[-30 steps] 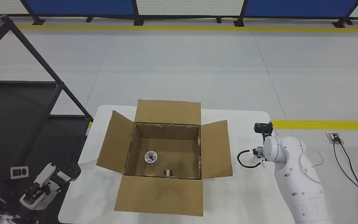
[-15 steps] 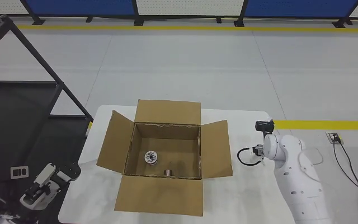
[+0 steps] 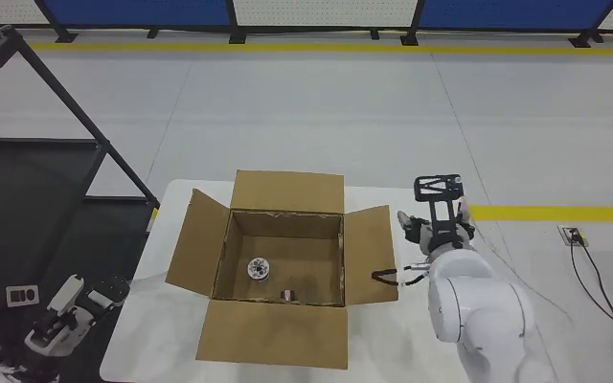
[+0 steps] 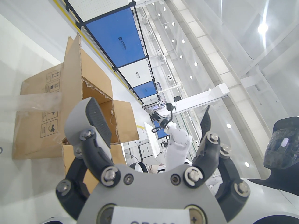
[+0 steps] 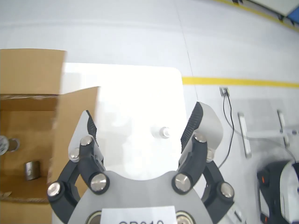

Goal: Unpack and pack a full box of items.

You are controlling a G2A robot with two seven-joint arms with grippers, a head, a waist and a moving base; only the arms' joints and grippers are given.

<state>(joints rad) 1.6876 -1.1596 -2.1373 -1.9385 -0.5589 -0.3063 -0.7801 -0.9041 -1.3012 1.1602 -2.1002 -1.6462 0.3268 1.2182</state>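
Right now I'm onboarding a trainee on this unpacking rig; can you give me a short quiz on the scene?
1. True or false: the cardboard box has its four flaps folded open.
2. How many items lie in the box? A one, B two, C five.
3. Fill in: the right gripper is ___, holding nothing.
Key: 1 true; 2 B, a round patterned item and a small metal cylinder; 3 open.

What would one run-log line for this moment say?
box open, flaps out | inside: round item, small metal cylinder | right tool open, over table beside box | left tool open, off table's opposite edge
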